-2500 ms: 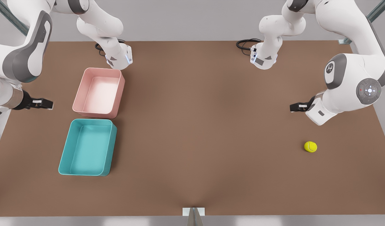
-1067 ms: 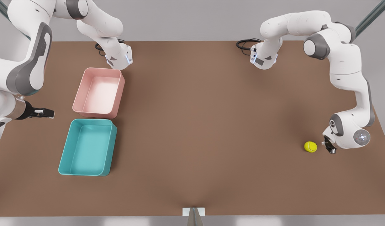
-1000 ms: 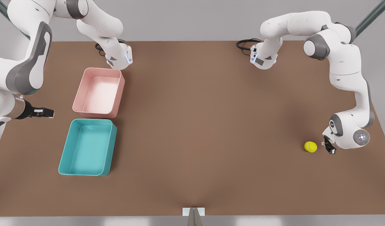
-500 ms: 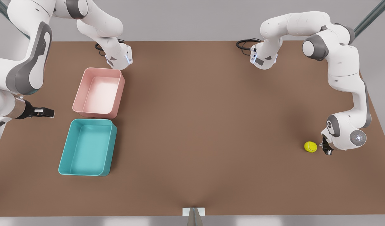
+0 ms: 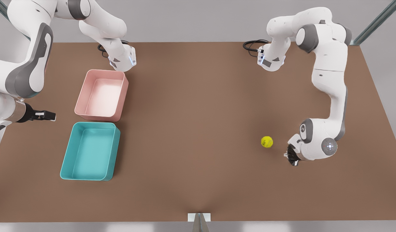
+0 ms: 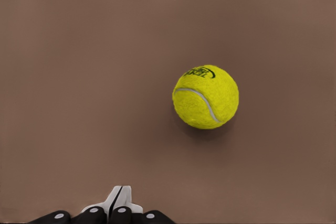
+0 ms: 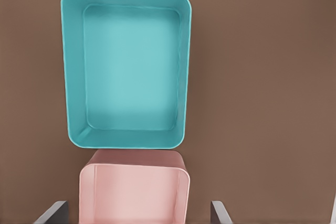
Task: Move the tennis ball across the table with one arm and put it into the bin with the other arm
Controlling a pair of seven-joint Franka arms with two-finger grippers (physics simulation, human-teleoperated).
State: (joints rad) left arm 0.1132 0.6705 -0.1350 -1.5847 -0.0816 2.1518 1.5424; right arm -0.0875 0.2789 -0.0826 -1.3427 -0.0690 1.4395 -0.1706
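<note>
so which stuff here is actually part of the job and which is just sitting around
Part of the job:
- tennis ball, loose on the table
- teal bin
- left claw, shut, beside the ball
- right claw, open, waiting by the bins

Just lying about:
- pink bin
- black cables at the table's far edge

You saw a fuzzy, felt-like ball [image 6: 206, 97] with a smooth pale seam and dark print, lying on a matt, faintly grained brown desk [image 5: 198, 129]. The teal bin [image 7: 126, 66] and pink tub [image 5: 101, 95] looked like smooth plastic with a soft sheen. The arms' [image 5: 328, 80] white shells were glossy.
</note>
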